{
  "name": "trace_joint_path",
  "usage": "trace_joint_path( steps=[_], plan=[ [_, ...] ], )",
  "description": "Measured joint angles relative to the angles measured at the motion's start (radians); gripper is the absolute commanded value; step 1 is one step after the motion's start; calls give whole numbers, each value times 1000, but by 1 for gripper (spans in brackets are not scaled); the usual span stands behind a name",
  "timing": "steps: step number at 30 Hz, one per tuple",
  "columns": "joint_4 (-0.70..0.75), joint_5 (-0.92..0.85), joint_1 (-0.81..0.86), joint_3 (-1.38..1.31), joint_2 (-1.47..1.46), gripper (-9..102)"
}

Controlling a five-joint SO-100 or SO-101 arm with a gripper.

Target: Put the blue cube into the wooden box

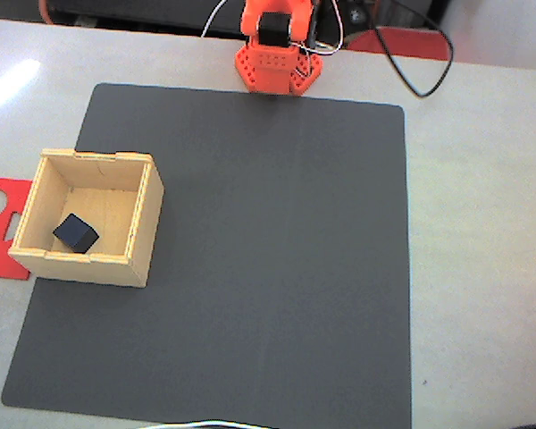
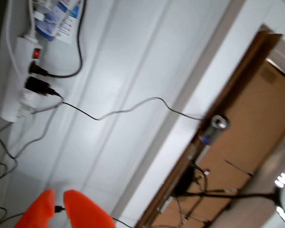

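I see cube (image 1: 76,232) lying inside box (image 1: 89,217), near front-left corner, on mat (image 1: 268,268). Pincer (image 2: 58,202) in wrist view: orange tips nearly together, holding nothing, facing wall.

The wooden box (image 1: 91,217) is pale, smooth plywood (notched joints at its corners), and the blue cube (image 1: 76,232) inside looks matt. The mat (image 1: 277,268) is dull dark grey; the gripper (image 2: 57,202) is glossy orange plastic.
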Motion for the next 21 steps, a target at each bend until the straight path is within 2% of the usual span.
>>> trace_joint_path(
  steps=[12, 21],
  plan=[
    [-161, 29, -32, 462, 17, 0],
    [-219, 219, -5, 649, 17, 0]
  ],
)
